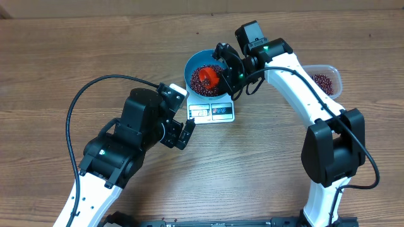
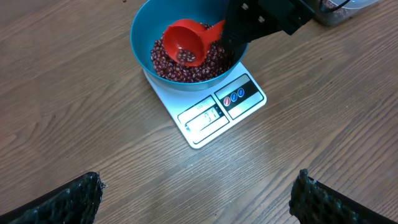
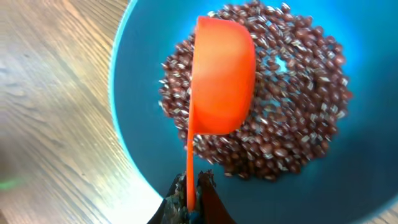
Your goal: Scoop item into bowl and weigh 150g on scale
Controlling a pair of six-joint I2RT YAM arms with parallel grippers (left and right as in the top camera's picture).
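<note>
The blue bowl (image 1: 188,70) stands on the white scale (image 1: 211,111) and holds a layer of dark red-brown beans (image 1: 196,75). My right gripper (image 1: 226,69) is shut on the handle of an orange-red scoop (image 1: 206,78), which is tipped on its side over the beans. In the right wrist view the scoop's back (image 3: 224,74) covers part of the beans (image 3: 292,124), and the gripper (image 3: 193,199) pinches the thin handle. A few beans lie inside the scoop (image 2: 186,42). My left gripper (image 1: 183,129) hangs open over bare wood left of the scale (image 2: 211,115), its fingertips (image 2: 81,196) far apart.
A clear plastic tub (image 1: 325,81) with more beans sits at the back right, behind the right arm. A black cable (image 1: 95,85) loops over the table left of the left arm. Bare wood lies left of the bowl.
</note>
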